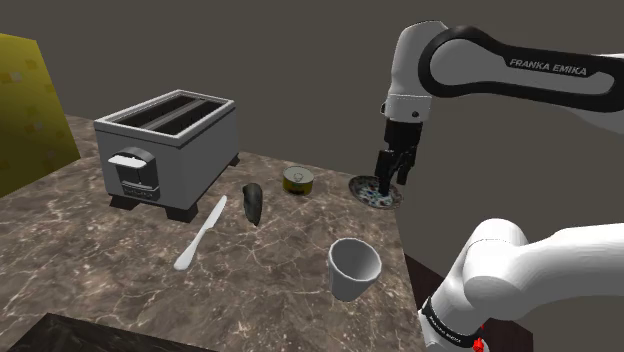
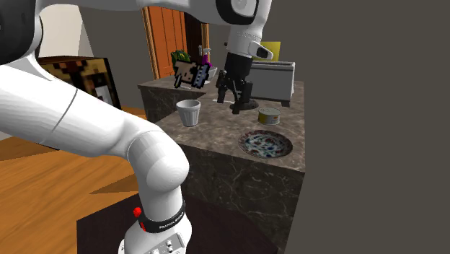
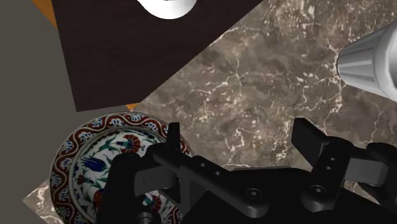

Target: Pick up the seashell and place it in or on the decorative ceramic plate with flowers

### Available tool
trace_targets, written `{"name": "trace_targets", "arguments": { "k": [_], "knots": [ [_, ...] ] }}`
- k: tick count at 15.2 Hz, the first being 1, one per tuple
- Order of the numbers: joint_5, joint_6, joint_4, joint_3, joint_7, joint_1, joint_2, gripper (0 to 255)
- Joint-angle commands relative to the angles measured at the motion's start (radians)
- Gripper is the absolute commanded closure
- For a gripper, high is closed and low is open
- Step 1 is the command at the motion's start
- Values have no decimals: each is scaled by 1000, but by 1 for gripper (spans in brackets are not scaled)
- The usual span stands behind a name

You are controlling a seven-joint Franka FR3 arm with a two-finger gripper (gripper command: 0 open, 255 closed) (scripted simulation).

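Biggest first: brown marbled counter (image 1: 100,260) carrying the whole lot. Then the white arm (image 1: 480,60) coming in from the shoulder view's right, with the black claw (image 1: 390,185) hanging just above the plate (image 1: 362,187). Wide open and gripping nothing, with bare counter between the two fingers in the wrist view. Next, boxy grey toaster (image 1: 170,150) toward the shoulder view's left, slots facing up. Plate near the counter's corner, red scalloped rim, blue and green flowers, nothing on top. White cup (image 1: 355,268) standing upright near the front edge. Pale knife (image 1: 203,232) lying flat in front of the toaster. And finally the seashell (image 1: 253,203): dark, longish, tapered thing lying flat on the counter between the knife and a small yellowish tin (image 1: 297,180), well apart from both plate and claw. So not picked up yet, by the look of things.

Handling guesses now. Probably light and totally stiff, zero squish, so no reason to clamp hard. Likely smooth and rounded on top, hence slippery against hard fingers, and maybe chippy along any thin lip. Best bet: drop straight down over the fattest middle part and close across the narrow width, not along the length and not on the pointy end. Can't tell from here how ribbed or which way up. Worth lowering gently onto the plate too, hard shell against a painted plate and all.
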Motion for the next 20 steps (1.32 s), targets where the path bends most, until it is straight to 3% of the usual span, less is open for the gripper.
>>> {"name": "trace_targets", "arguments": {
  "k": [1,11,20],
  "knots": [
    [0,0,0,0,0,0,0,0],
    [123,276,64,205,330,6,222,0],
    [87,478,248,357,636,-24,513,0]
  ]
}}
